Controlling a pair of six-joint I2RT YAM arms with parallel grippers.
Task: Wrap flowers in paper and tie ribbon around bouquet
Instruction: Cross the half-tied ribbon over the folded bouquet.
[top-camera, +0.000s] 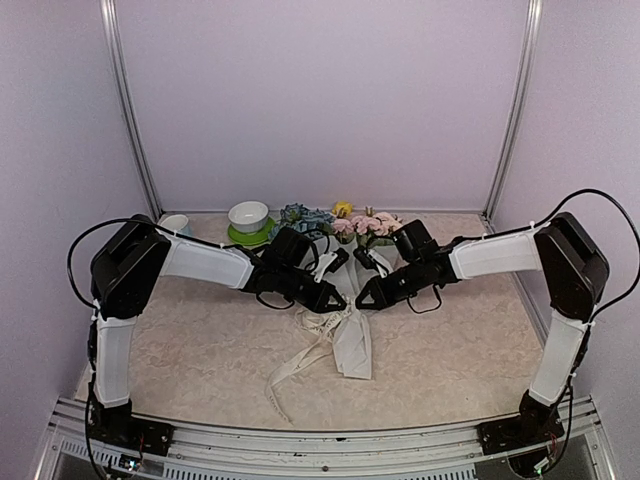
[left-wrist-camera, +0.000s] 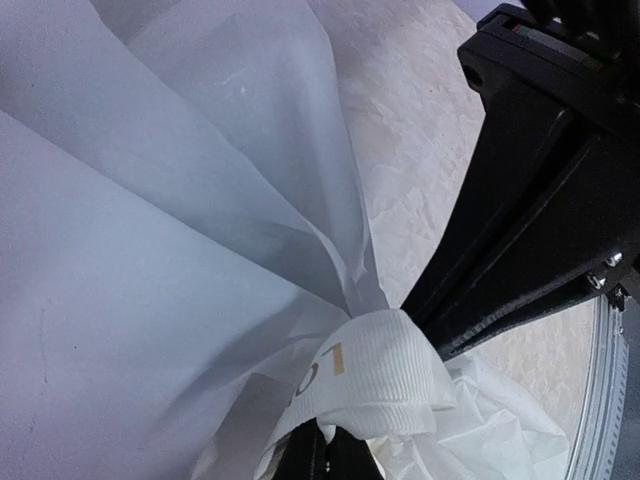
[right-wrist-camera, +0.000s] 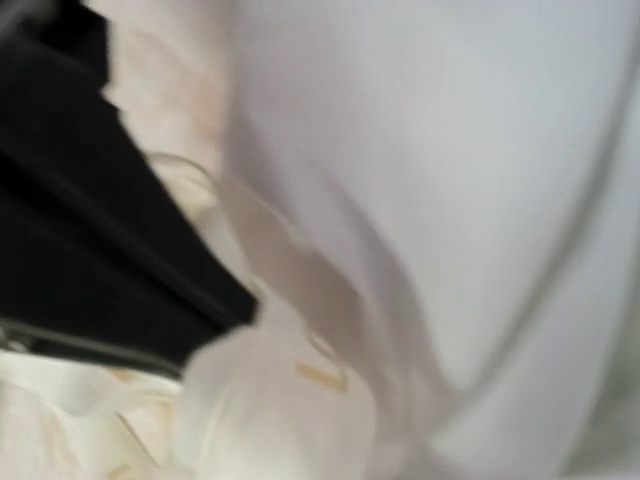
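Your left gripper (top-camera: 330, 298) is closed on the ribbon (left-wrist-camera: 375, 385). In its own wrist view the cream band folds right over the dark fingertips at the bottom edge. Your right gripper (top-camera: 362, 296) is closed as well. Its black tip meets the same band at the pinched neck of the wrap, but you cannot tell from these views whether it really pinches the fabric, and its own camera is too blurred to help. From above, the two arms reach in from either side, and their tips nearly meet over the middle of the table (top-camera: 470, 340).

The bouquet (top-camera: 347, 318) lies flat between them, running front to back. The paper (left-wrist-camera: 150, 250) fans out in broad white folds toward the far side, narrows sharply where the grippers meet, and ends in a crumpled tail on the near side. The flowers (top-camera: 362, 225) show at the far end of the cone: blue heads on the left, pink blooms on the right and a yellow one behind them, close to the back wall.

You can see the ribbon drawn around the narrow neck of the wrap, with gold lettering on its ribbed face. Its loose ends trail across the tabletop toward the near left, beside the paper tail.

Left of the flowers, a white bowl (top-camera: 248, 214) sits on a green plate (top-camera: 240, 238). A small pale cup (top-camera: 176, 224) stands further left, partly behind your left arm.
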